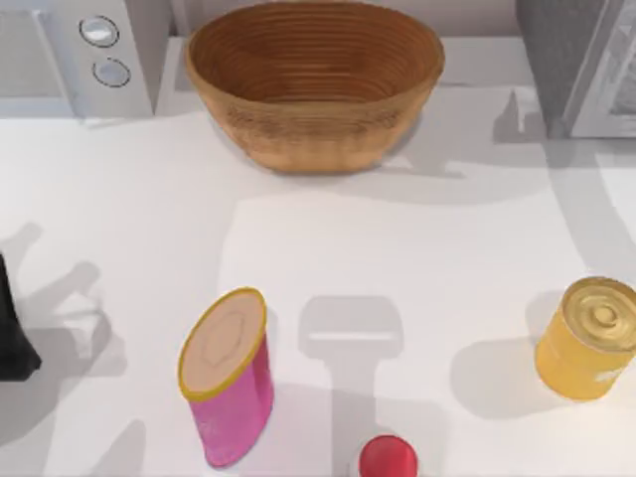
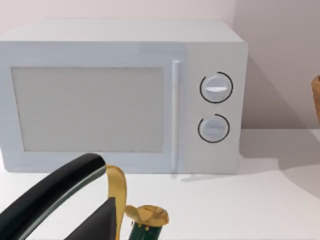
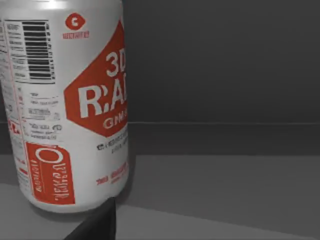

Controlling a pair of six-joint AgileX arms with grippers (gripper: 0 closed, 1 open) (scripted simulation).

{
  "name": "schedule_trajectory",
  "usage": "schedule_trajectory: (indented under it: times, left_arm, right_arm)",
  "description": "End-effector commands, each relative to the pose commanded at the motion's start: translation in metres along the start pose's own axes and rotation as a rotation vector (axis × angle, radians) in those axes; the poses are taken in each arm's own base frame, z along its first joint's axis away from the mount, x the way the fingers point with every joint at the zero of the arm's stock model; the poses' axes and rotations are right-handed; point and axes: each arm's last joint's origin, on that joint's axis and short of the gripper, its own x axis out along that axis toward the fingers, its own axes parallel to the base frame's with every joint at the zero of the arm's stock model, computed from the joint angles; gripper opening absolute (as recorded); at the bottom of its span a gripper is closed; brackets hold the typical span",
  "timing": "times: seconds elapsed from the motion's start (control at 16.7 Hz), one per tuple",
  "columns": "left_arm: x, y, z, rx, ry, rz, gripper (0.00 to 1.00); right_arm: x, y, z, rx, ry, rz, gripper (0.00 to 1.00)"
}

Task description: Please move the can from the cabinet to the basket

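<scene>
The can (image 3: pixel 70 105) is slim and silver with a red-and-white label. It stands upright on a grey shelf inside the dark cabinet (image 3: pixel 225 75), very close in the right wrist view. A dark part of my right gripper (image 3: pixel 95 227) shows just in front of the can's base. The cabinet (image 1: pixel 576 60) stands at the table's back right. The wicker basket (image 1: pixel 314 129) sits at the back centre with nothing in it. My left arm is parked at the table's left, and its wrist view faces the microwave (image 2: pixel 125 95).
A microwave (image 1: pixel 79 50) stands at the back left. A pink yellow-rimmed canister (image 1: pixel 231 383) stands front left of centre, a gold tin (image 1: pixel 591 338) front right, and a red round top (image 1: pixel 388 459) at the front edge. A black shape (image 1: pixel 12 328) sits at the left edge. A black-and-gold object (image 2: pixel 100 200) lies close in the left wrist view.
</scene>
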Motion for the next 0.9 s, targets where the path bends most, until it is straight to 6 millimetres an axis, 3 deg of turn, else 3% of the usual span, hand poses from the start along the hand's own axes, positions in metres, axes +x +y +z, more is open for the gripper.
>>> schedule_trajectory:
  times: [0.18,0.54,0.9]
  left_arm:
    - [0.0,0.0,0.0,0.0,0.0,0.0,1.0]
    - [0.0,0.0,0.0,0.0,0.0,0.0,1.0]
    - [0.0,0.0,0.0,0.0,0.0,0.0,1.0]
  right_arm:
    - [0.014,0.005,0.009,0.002,0.001,0.0,1.0]
    - [0.015,0.005,0.01,0.002,-0.002,-0.003,1.0]
    - [0.036,0.04,0.01,0.002,-0.006,-0.009,1.0]
